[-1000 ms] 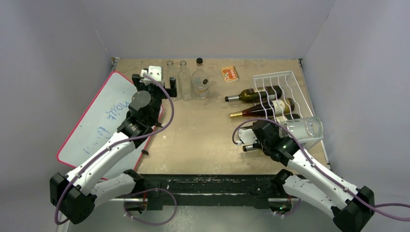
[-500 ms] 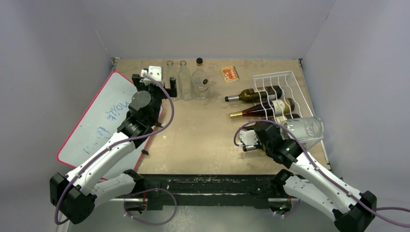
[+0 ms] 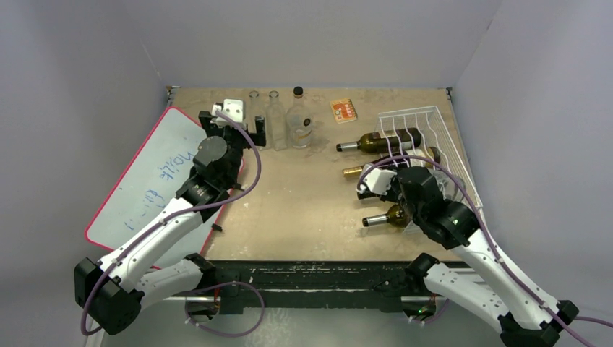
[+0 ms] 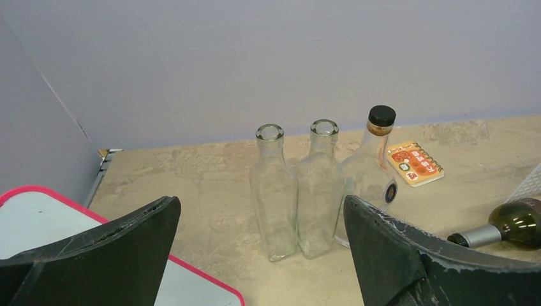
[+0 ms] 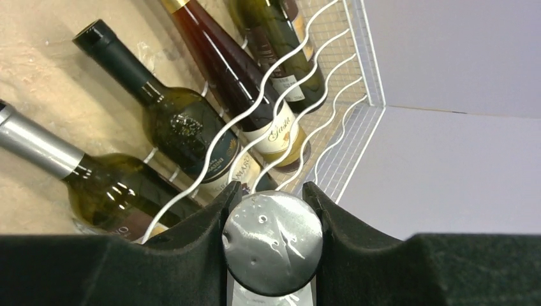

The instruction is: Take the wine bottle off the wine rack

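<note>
Wine bottle [image 5: 271, 245] for this job is the one with the shiny silver top. That top sits right between the fingers of the right gripper [image 5: 271, 191], which is squeezed shut on it. In the wrist view only the round top shows, end on. The rest of the bottle is hidden, so which way it leans cannot be told. It is held by the side of the wine rack [image 5: 348, 143] where the necks stick out. Beyond it, four other bottles [image 5: 185, 127] lie under the wavy wires with their necks pointing out toward the open table [image 3: 303, 210]. That is likely the way out too: neck first, along the bottle's own length, away from the wires and toward the middle of the table. The right arm is the near one. The left gripper [image 4: 258, 210] is well apart on the other side, wide open with nothing in it, facing some clear glass bottles [image 4: 319, 185].
</note>
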Robot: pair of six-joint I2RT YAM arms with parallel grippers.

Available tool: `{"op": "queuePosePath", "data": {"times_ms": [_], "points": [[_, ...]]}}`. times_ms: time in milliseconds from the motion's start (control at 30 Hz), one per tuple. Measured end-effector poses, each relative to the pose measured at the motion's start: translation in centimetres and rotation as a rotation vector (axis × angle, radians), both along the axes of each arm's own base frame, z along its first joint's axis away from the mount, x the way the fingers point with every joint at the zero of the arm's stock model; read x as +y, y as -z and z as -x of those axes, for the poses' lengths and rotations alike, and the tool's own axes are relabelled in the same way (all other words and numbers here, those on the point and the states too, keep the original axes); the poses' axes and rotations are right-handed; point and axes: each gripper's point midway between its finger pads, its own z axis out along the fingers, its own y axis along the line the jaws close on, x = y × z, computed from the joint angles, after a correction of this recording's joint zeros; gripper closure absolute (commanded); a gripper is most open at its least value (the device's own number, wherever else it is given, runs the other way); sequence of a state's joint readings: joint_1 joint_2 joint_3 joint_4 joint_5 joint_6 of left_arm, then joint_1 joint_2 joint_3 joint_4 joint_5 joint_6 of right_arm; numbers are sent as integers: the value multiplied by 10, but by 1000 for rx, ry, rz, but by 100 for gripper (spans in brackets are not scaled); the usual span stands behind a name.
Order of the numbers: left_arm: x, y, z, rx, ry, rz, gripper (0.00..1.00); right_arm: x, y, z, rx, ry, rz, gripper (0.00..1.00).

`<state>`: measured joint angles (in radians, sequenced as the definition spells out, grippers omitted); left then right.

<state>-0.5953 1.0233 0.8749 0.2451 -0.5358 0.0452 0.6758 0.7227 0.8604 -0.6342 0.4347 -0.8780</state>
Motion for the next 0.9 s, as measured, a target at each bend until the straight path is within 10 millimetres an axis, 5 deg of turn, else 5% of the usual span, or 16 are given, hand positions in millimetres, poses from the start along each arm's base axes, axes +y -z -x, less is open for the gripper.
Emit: {"op": "queuePosePath", "data": {"times_ms": [633,900], "points": [[-7,2,2,5,10,-3,0,12,-77,-26,-188,321,-506,100],[-6,6,1,18,-2,-14,0,13,-130,-39,-284,400,-652,100]]}}
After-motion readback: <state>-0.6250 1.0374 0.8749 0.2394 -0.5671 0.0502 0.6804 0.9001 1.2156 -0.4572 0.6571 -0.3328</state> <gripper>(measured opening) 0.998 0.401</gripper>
